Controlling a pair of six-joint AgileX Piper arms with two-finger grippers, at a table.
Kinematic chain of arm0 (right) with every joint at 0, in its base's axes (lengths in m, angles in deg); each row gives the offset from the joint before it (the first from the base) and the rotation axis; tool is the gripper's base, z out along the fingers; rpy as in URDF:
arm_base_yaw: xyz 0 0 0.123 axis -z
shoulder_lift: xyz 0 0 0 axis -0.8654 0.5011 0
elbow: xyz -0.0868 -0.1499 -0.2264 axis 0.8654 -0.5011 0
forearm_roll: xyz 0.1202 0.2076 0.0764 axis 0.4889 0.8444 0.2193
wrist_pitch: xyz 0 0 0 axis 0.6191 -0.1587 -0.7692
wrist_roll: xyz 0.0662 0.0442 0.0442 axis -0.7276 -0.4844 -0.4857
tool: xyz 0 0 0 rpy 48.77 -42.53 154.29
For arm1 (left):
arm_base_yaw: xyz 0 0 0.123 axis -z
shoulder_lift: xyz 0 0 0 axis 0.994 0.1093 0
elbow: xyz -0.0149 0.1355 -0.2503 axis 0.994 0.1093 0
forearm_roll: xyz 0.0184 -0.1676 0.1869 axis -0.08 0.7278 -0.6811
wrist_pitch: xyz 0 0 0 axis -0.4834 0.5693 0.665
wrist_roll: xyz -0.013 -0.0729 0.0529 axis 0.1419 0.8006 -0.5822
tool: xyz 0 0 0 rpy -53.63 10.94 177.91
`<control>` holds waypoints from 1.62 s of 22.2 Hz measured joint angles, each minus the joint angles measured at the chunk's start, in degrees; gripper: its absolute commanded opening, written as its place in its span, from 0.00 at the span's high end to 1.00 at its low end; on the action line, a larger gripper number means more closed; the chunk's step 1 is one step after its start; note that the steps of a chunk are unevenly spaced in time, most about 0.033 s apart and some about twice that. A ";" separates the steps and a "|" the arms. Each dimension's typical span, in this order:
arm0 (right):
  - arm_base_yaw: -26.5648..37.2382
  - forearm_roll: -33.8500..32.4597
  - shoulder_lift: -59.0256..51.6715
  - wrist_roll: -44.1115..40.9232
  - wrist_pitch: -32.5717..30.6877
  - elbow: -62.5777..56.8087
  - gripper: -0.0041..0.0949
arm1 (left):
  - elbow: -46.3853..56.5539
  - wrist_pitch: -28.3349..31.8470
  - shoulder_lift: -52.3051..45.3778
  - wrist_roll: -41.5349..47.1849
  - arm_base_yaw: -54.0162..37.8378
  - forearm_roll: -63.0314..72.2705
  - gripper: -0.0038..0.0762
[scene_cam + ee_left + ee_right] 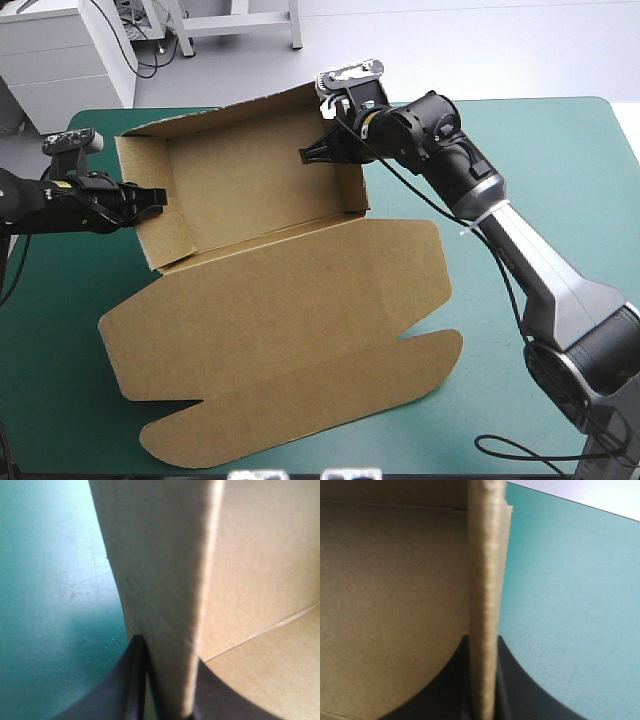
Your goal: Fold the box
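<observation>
Brown box (pixel 250 190) is held up mid-table over teal-green cover (pixel 570 170). It forms an open tray w/ walls raised. Its lid (pixel 280 340) is spread toward the near table edge.

L gripper (pixel 158 197) reaches in at tray's left end. Its black fingers (pixel 120 690) are pressed nearly together, pinching the left side wall. The board stands edge-on between them, w/ one finger outside over the cover & the other inside the tray.

R gripper (pixel 308 156) comes in at the opposite end, fingers likewise all but closed on the right side wall near its top rim.

Ahead of each gripper, tray interior lies to one side of the pinched wall, bare cover to the other.
</observation>
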 measured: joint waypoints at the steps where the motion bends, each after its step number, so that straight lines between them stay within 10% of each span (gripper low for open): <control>1: -0.20 -0.82 -0.13 -0.29 -0.89 0.05 0.96 | 0.30 1.33 0.06 0.25 1.49 -1.00 0.96; 11: 1.95 -8.75 0.26 -3.99 -15.57 -1.76 0.96 | -1.28 8.06 8.33 9.35 20.86 -14.24 0.96; 25: 2.88 -4.75 2.85 -11.60 -14.23 -20.55 0.96 | -3.00 3.43 24.70 21.15 31.92 -29.93 0.95; 29: 2.99 -4.72 3.98 -12.89 -14.23 -20.60 0.92 | -3.11 4.22 25.57 20.93 32.00 -30.64 0.79; 36: 2.39 -6.38 3.96 -11.86 -16.20 -20.60 0.46 | -3.11 4.69 26.03 19.79 32.97 -31.49 0.40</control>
